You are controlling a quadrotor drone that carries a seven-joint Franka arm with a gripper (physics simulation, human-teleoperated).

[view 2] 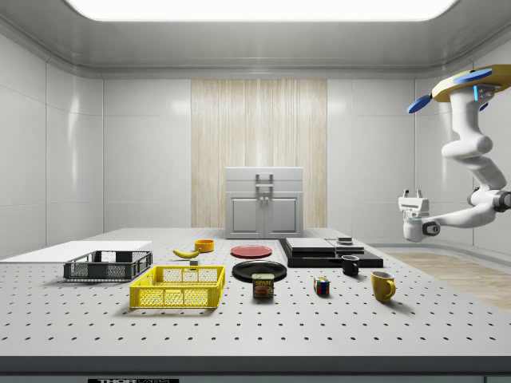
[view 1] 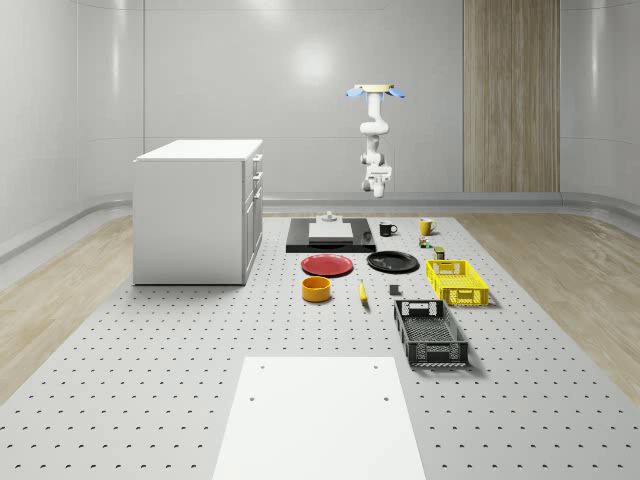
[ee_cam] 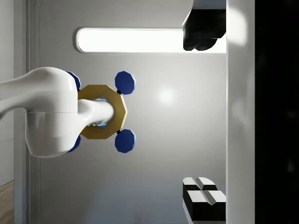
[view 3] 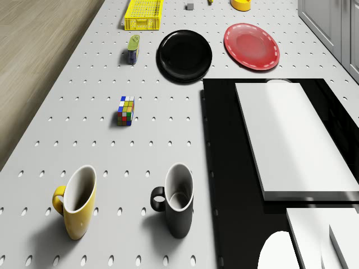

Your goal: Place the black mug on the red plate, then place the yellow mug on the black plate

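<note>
While nothing is gripped, step: the black mug (view 1: 387, 229) comes first, as I judge it.
Whole-scene, drone: the drone (view 1: 376, 91) hovers high over the table's far end, arm hanging below.
Whole-scene, gripper: the gripper (view 1: 376, 185) sits well above the black mug.
Whole-scene, targets: the red plate (view 1: 328, 265) and black plate (view 1: 393, 262) lie side by side, nearer the camera than the mugs.
Side, offset: the black mug is down and toward this view's left of the gripper. The yellow mug (view 2: 382, 286) is just beside it.
Drone view, mug: upright, handle pointing at the yellow mug, body just beside the black slab (view 3: 224, 168).
Drone view, room: the slab edge is tight. The lane to the red plate crosses the slab corner, with the cube (view 3: 125, 110) well apart.
Wrist, fingers: the fingers (ee_cam: 203, 28) are spread wide with nothing between them.
</note>
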